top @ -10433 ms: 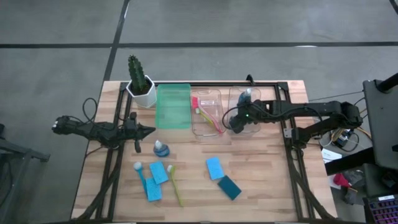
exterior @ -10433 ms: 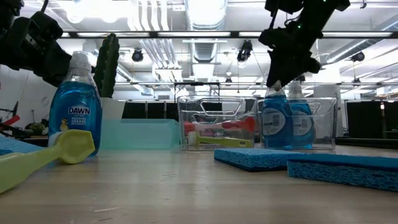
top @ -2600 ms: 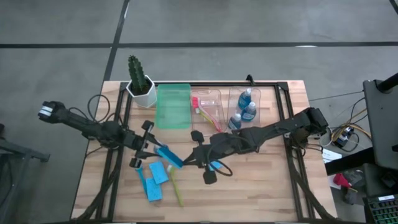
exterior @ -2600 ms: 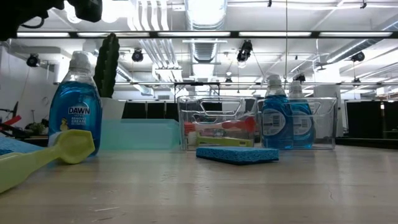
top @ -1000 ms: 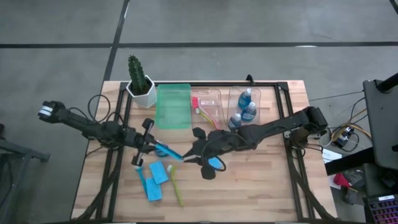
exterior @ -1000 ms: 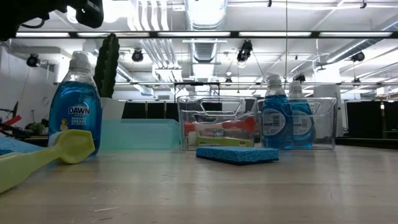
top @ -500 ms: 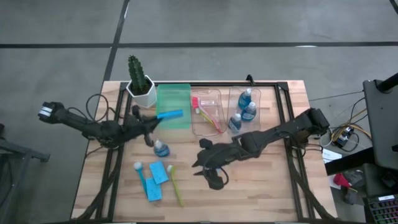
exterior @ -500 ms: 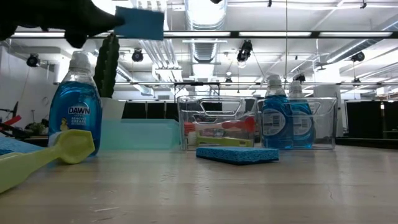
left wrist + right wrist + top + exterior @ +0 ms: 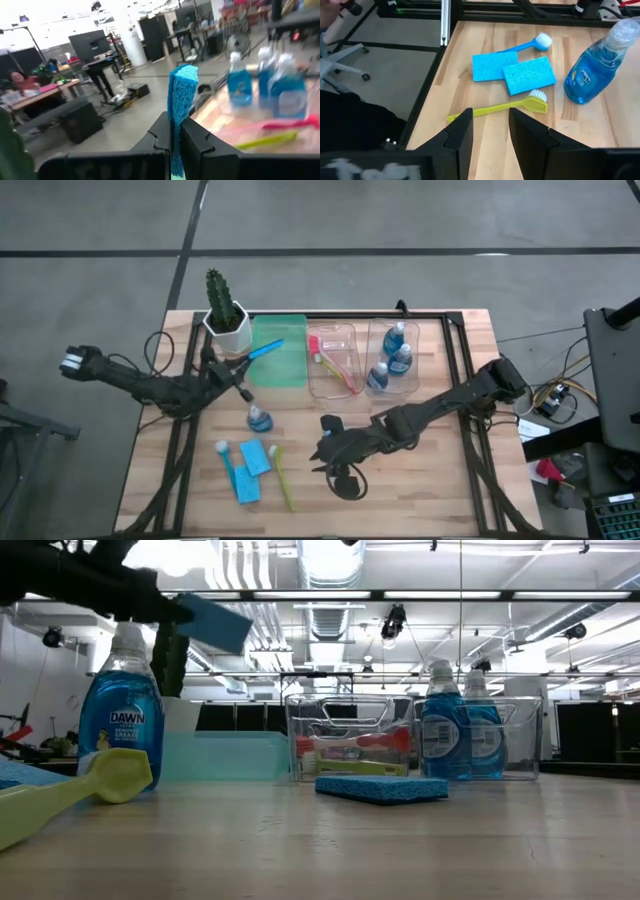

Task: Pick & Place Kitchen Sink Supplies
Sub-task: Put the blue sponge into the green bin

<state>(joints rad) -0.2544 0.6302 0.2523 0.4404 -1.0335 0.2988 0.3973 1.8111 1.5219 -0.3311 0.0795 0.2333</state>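
With my left gripper (image 9: 174,131) clamped on a blue sponge (image 9: 264,348) above what looks like the green bin (image 9: 283,366), I must next lower and release, while my right gripper (image 9: 490,125) waits parted mid-table.

Blue sponge (image 9: 182,107), yellow-green brush (image 9: 496,109), blue-liquid bottle (image 9: 596,64) (pale cap), translucent green bin (image 9: 283,364)

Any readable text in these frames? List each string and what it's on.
"DAWN": label of the bottle standing loose on the table, low view; the smaller lines under it are too blurred to read.
"DAWN": same bottle's label in the right wrist view; smaller print unreadable.
Labels on the three bottles in the clear bin: too blurred to read.
Nothing else legible.
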